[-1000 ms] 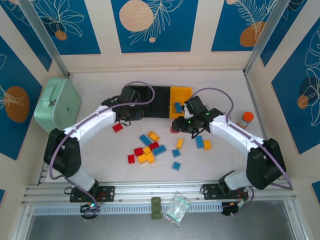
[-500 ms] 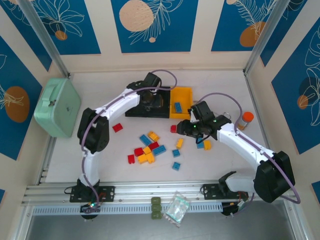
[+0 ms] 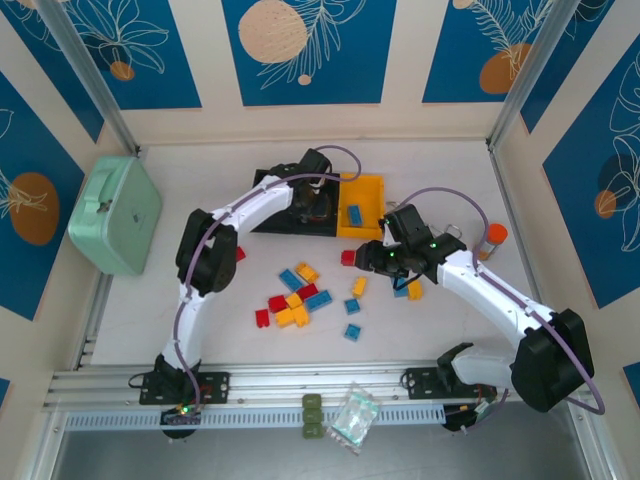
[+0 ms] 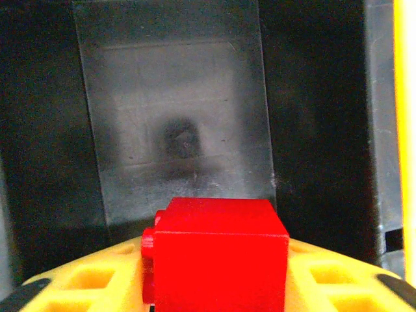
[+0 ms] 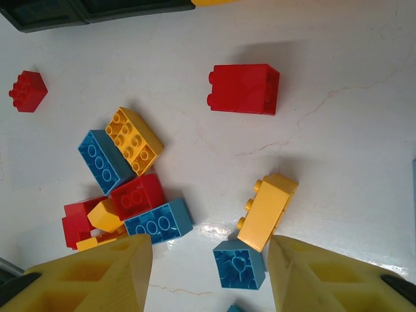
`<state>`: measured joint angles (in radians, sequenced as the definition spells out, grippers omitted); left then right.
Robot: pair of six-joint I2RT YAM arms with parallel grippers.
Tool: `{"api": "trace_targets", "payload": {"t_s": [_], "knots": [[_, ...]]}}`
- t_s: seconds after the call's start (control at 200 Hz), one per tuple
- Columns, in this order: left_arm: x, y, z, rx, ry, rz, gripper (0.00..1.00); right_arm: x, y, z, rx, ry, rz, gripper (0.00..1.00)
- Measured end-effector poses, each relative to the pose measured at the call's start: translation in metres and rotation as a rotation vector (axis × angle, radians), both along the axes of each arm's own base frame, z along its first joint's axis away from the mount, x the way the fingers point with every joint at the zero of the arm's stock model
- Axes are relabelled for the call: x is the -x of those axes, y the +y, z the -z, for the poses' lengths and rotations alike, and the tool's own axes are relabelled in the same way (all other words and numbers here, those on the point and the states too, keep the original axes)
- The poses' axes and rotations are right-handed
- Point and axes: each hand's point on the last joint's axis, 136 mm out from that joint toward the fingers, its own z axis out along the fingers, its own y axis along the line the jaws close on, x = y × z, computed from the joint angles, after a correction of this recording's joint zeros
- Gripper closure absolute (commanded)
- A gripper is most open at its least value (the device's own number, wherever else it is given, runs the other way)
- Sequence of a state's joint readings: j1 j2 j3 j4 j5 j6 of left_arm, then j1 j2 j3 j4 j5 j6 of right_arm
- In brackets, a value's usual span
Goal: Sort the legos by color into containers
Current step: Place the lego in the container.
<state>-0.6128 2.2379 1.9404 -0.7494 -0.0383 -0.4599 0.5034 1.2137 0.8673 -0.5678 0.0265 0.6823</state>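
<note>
My left gripper (image 3: 313, 204) hangs over the middle black bin (image 3: 325, 228) of the containers, shut on a red lego (image 4: 218, 253); that bin's grey floor (image 4: 175, 130) lies right below it. The yellow-orange bin (image 3: 368, 186) beside it holds one blue lego (image 3: 354, 213). My right gripper (image 3: 385, 260) is open above the table, its fingers (image 5: 97, 276) straddling a blue lego (image 5: 239, 263) and a yellow lego (image 5: 266, 211) without touching them. A red lego (image 5: 244, 88) lies further off. A heap of red, yellow and blue legos (image 3: 290, 298) sits mid-table.
A mint-green case (image 3: 113, 215) stands at the left wall and an orange-capped bottle (image 3: 490, 238) at the right. Olive-green blocks (image 3: 313, 415) and a clear bag (image 3: 355, 415) lie on the front rail. A single red lego (image 3: 235, 254) lies left of the heap.
My left gripper has swung right along the bins, from the left black bin to the one beside the yellow-orange bin, carrying the red lego. My right gripper has shifted slightly right.
</note>
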Motion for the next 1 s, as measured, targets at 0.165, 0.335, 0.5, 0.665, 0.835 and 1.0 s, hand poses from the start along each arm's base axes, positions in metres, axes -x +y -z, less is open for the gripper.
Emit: {"api": "trace_targets", "payload": {"t_s": [0.165, 0.335, 0.5, 0.665, 0.835, 1.0], "knots": [[0.0, 0.0, 0.0, 0.0, 0.001, 0.001, 0.39, 0.0, 0.0, 0.001, 0.001, 0.002, 0.0, 0.49], [0.001, -0.002, 0.0, 0.001, 0.0, 0.003, 0.39, 0.001, 0.0, 0.002, 0.001, 0.002, 0.001, 0.49], [0.003, -0.005, -0.013, 0.018, -0.016, 0.01, 0.4, 0.001, -0.001, 0.002, 0.005, 0.002, 0.002, 0.49], [0.015, -0.008, -0.052, 0.073, -0.065, 0.031, 0.4, 0.0, -0.004, 0.003, 0.015, 0.003, 0.012, 0.47], [0.037, 0.001, -0.085, 0.119, -0.111, 0.045, 0.4, 0.001, -0.006, 0.005, 0.025, 0.012, 0.016, 0.47], [0.068, 0.024, -0.083, 0.112, -0.102, 0.045, 0.41, 0.002, -0.007, 0.007, 0.03, 0.022, 0.016, 0.47]]}}
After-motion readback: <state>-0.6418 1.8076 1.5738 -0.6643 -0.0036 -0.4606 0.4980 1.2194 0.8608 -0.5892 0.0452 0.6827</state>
